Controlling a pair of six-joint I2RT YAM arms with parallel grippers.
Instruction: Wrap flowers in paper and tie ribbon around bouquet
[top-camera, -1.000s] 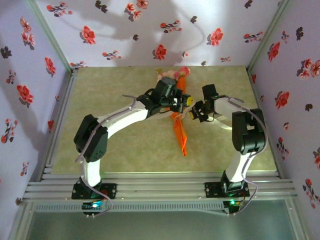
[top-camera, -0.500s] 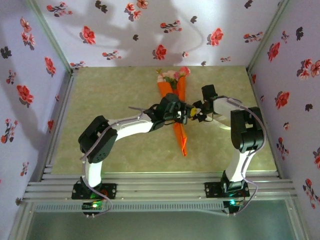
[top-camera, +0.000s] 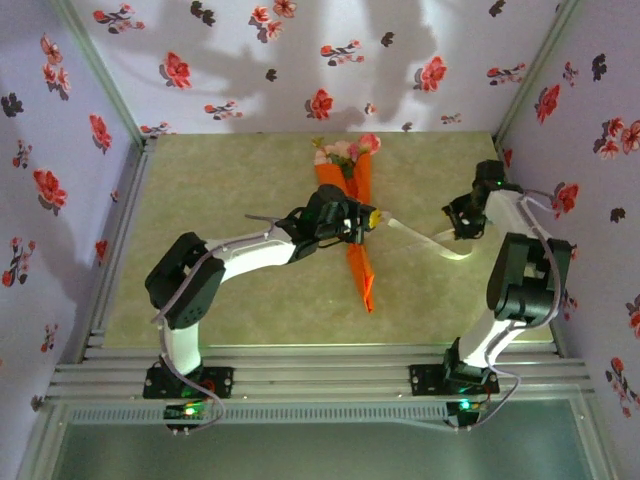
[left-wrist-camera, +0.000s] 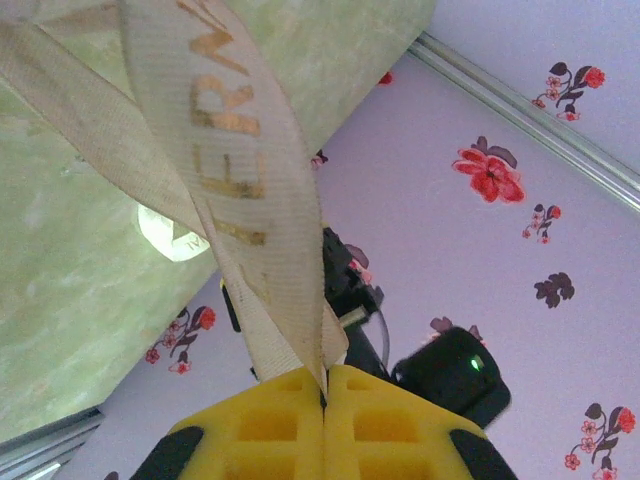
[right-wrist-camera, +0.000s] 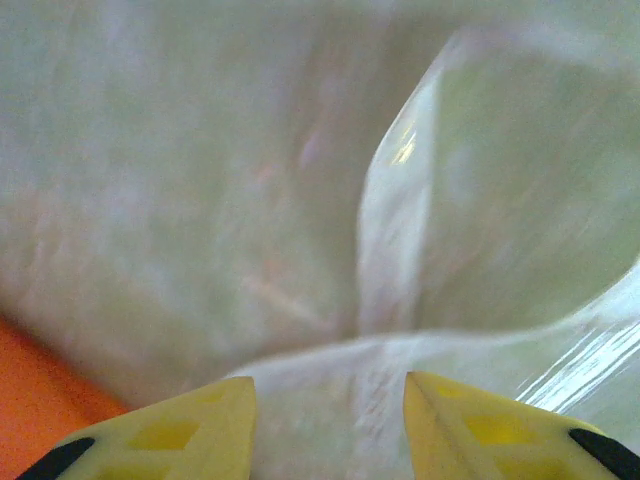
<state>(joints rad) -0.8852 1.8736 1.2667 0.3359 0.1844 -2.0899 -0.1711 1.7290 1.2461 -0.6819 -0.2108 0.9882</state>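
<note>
— Orange paper-cone bouquet lies on the table. The left gripper is at its middle, and the ribbon runs toward the right gripper. Risk?
— Left wrist: yellow fingers clamp woven, gold-lettered ribbon, so a tug could drag the light cone. Right wrist: jaws parted above limp, glossy ribbon, gripping nothing.

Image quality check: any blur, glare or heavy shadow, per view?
Top external: evenly lit, soft shadows fall on the back wall. Left wrist: the ribbon is sharp, its lettering legible. Right wrist: smeared throughout, with glare streaks on the ribbon beyond the right end effector.
</note>
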